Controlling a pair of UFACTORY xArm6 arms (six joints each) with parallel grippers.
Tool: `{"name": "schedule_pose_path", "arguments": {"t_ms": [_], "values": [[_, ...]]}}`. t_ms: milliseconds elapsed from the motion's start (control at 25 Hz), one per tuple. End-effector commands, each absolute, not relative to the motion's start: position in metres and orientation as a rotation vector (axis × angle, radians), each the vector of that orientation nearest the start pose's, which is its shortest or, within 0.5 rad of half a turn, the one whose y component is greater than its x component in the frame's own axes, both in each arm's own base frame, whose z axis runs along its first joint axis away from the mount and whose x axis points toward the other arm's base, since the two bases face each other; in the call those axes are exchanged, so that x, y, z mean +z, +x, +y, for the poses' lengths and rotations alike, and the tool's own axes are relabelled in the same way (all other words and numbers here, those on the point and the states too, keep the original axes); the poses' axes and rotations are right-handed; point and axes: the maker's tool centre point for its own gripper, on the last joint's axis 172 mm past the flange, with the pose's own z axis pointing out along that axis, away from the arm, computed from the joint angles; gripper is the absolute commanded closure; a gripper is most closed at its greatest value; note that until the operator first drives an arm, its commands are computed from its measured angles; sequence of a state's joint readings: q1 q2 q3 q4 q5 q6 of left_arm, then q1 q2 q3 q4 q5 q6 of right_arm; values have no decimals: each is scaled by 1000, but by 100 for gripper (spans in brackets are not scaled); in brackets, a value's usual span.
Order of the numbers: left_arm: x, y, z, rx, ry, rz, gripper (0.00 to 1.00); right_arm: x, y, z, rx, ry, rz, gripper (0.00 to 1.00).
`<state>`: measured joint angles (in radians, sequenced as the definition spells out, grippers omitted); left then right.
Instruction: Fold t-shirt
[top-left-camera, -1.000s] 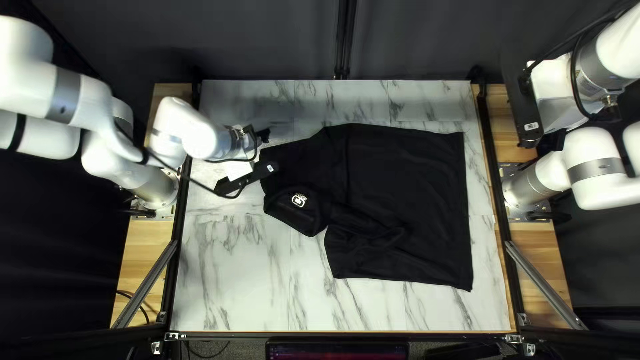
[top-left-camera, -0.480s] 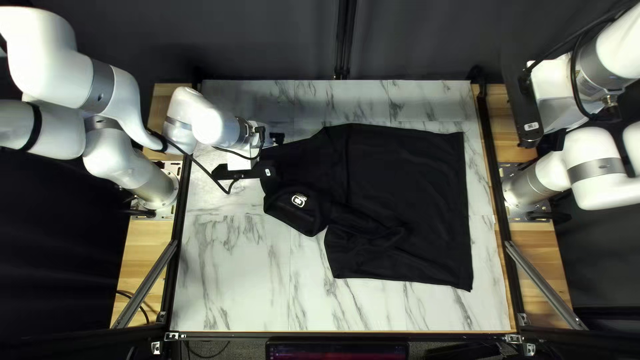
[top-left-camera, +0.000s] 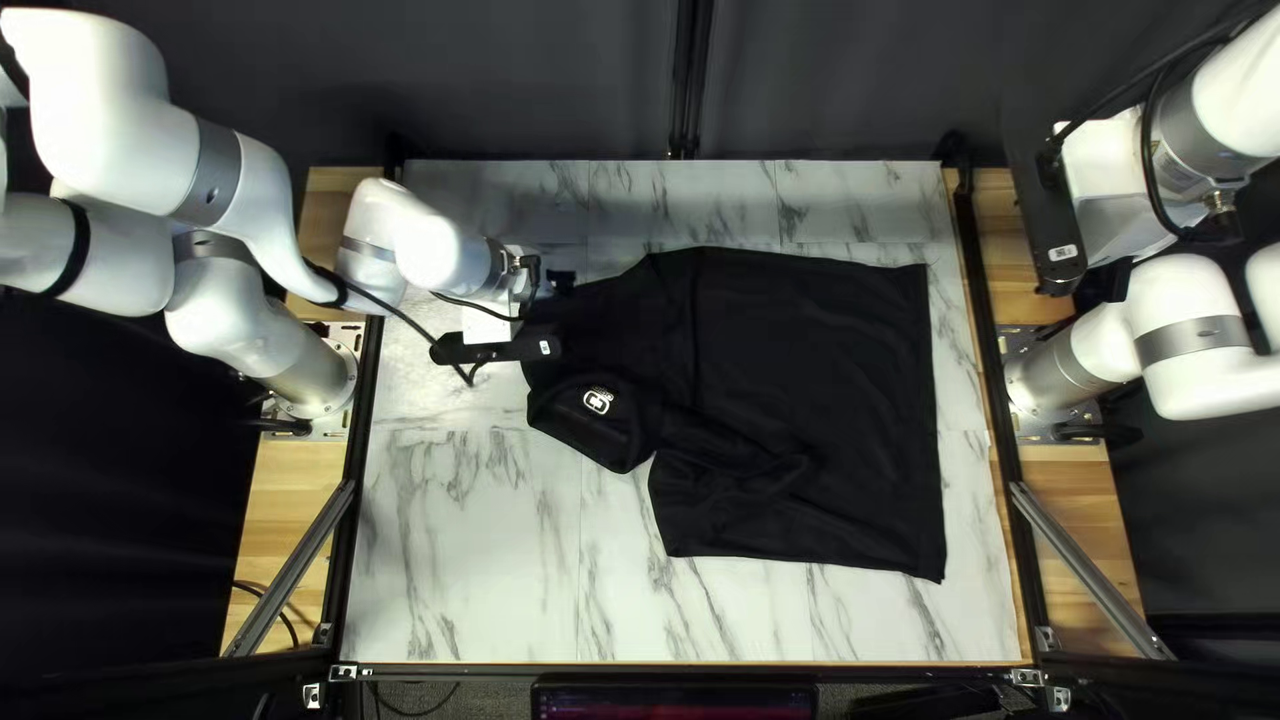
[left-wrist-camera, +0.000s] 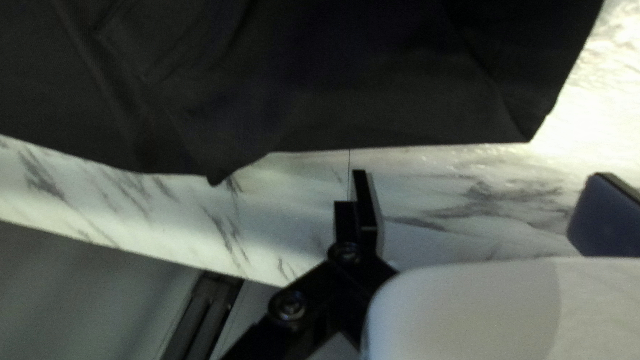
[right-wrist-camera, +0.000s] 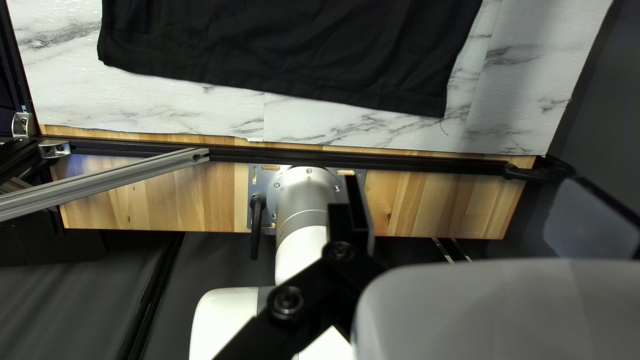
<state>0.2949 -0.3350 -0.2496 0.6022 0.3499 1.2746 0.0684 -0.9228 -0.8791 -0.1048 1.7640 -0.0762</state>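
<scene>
Black shirt (top-left-camera: 827,374) laid out on our counter (top-left-camera: 467,547), partly bunched.
Our left tool (top-left-camera: 550,304): released, fingers apart, near the shirt's edge. Our right tool (top-left-camera: 1104,283): also released, well apart from the cloth.

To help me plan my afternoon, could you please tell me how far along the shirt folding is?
Little looks done: the black T-shirt lies broadly spread, with bunched cloth near its logo. Nothing is in hand: the left gripper is open near the shirt's edge, the right gripper open well away. The main folds likely remain.
</scene>
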Motion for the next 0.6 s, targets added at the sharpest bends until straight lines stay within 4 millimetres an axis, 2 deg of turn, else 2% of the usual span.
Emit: {"name": "schedule_pose_path", "arguments": {"t_ms": [40,80,160,600], "values": [[82,342,88,4,-2136,1916,0,371,208,-15,-61,-3238,-199,0],[87,346,82,-9,-2170,1891,0,371,208,-15,-61,-3238,-199,0],[123,370,55,-98,-2263,1755,0,371,208,-15,-61,-3238,-199,0],[123,370,55,-98,-2263,1755,0,371,208,-15,-61,-3238,-199,0]]}}
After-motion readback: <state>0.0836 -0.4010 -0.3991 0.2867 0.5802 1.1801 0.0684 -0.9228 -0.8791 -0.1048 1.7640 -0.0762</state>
